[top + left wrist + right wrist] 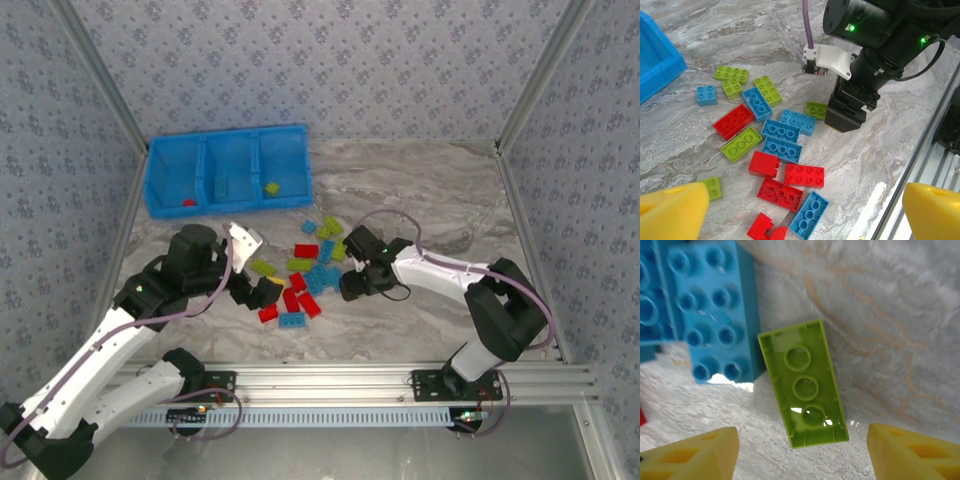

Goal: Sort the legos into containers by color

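my left gripper (802, 212) hangs wide and empty over the loose pile of small red, light blue and lime studded plastic bricks (781, 131). my right gripper (802, 452) straddles an upturned lime green brick (804, 385), fingers apart and clear of it. the bright blue three-compartment plastic bin (228, 133) sits at eleven o'clock from the pile.

Glossy smooth plastic legos (804, 175), smooth blue plastic containers (240, 206), matt marble-patterned table (430, 200), ribbed metal rail (330, 378)

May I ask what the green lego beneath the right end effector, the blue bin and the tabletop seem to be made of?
Green lego: glossy moulded plastic, judging by thin walls and highlights. Blue bin: smooth plastic, seemingly slightly translucent. Tabletop: marble-patterned, perhaps laminate or print.
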`<state>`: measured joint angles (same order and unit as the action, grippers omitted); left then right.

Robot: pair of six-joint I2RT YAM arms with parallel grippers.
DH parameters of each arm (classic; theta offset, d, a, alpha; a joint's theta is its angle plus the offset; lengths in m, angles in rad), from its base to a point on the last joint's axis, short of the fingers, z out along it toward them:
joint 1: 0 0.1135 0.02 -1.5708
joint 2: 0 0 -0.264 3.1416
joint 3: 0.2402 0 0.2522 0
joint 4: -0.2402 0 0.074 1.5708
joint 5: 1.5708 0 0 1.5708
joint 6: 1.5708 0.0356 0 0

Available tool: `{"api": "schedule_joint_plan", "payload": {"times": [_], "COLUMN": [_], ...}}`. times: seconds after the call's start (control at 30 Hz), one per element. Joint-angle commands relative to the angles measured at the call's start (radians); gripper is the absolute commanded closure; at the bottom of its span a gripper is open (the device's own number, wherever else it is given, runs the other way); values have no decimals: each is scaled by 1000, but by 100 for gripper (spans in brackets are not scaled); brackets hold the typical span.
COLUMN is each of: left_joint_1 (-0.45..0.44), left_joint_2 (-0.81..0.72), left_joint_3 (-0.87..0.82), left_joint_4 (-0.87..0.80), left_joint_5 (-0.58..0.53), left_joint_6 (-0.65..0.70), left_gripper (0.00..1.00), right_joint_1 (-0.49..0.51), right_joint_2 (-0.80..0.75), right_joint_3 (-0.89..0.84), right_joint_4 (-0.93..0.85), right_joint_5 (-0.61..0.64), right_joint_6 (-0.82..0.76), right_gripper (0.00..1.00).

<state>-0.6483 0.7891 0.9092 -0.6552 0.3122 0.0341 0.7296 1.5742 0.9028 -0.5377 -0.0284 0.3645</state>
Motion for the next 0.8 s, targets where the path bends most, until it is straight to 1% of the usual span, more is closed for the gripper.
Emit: {"api": "schedule_joint_plan", "payload": {"times": [0.0, 0.13, 0.3, 0.4, 0.47, 0.5, 0.57, 0.63, 0.7, 0.77], "left_joint_1": [-5, -4, -5, -5, -5, -5, -3, 3, 13, 35], "left_joint_2": [-1, -15, -38, -51, -59, -63, -74, -89, -105, -117], "left_joint_3": [-3, -8, -16, -21, -25, -25, -30, -38, -48, -56], "left_joint_4": [0, 4, 5, 8, 12, 13, 25, 45, 62, 73], "left_joint_5": [36, 26, -6, -25, -39, -48, -92, -168, -250, -344], "left_joint_6": [37, 47, 43, 43, 47, 46, 38, 9, -20, -49], "left_gripper": [1, 1, 1, 1, 1, 1, 1, 1, 1, 1], "right_joint_1": [19, 27, 52, 62, 68, 72, 73, 77, 87, 100], "right_joint_2": [29, 72, 127, 121, 87, 63, -12, -82, -102, -74], "right_joint_3": [-15, 19, 82, 94, 103, 108, 127, 176, 253, 363], "right_joint_4": [25, 34, -3, -20, -42, -49, -57, -55, -32, 23], "right_joint_5": [28, 58, 143, 185, 219, 233, 253, 266, 284, 284], "right_joint_6": [-16, -14, -16, -9, 7, 15, 31, 28, 8, -35], "right_gripper": [31, 41, 56, 62, 68, 69, 71, 71, 71, 71]}}
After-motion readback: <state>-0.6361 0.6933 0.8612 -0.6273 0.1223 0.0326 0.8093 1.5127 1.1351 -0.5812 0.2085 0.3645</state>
